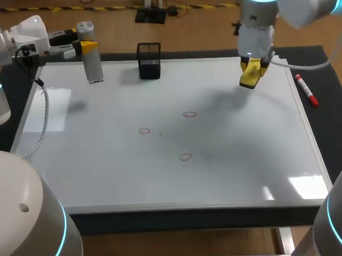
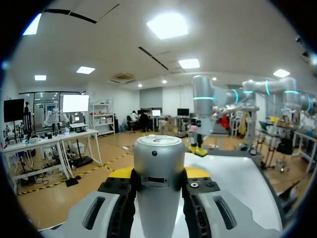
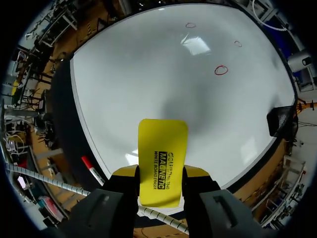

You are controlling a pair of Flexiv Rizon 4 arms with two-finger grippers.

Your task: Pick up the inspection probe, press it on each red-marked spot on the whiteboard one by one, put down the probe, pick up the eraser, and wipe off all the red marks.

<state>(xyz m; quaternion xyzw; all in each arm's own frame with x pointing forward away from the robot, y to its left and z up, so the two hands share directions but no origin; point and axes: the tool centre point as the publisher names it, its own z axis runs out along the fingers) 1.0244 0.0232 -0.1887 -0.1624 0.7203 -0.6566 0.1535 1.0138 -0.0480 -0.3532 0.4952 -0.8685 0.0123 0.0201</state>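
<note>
The right hand (image 3: 159,174), clamped on the eraser (image 1: 250,76), hangs far-right over the whiteboard (image 1: 105,164), the red marks (image 1: 189,114) lying nearer and leftward; the left hand (image 2: 158,196) grips the probe (image 1: 93,66).

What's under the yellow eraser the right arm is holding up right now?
Only bare whiteboard and a soft shadow beneath the yellow rectangular eraser; the three red circle marks lie clear of it. The wrist view's patch behind the eraser is covered.

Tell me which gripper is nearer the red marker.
Right. The right gripper, holding the eraser, hangs over the board's far right corner, near the marker; the left gripper, holding the probe, is at the far left corner.
</note>
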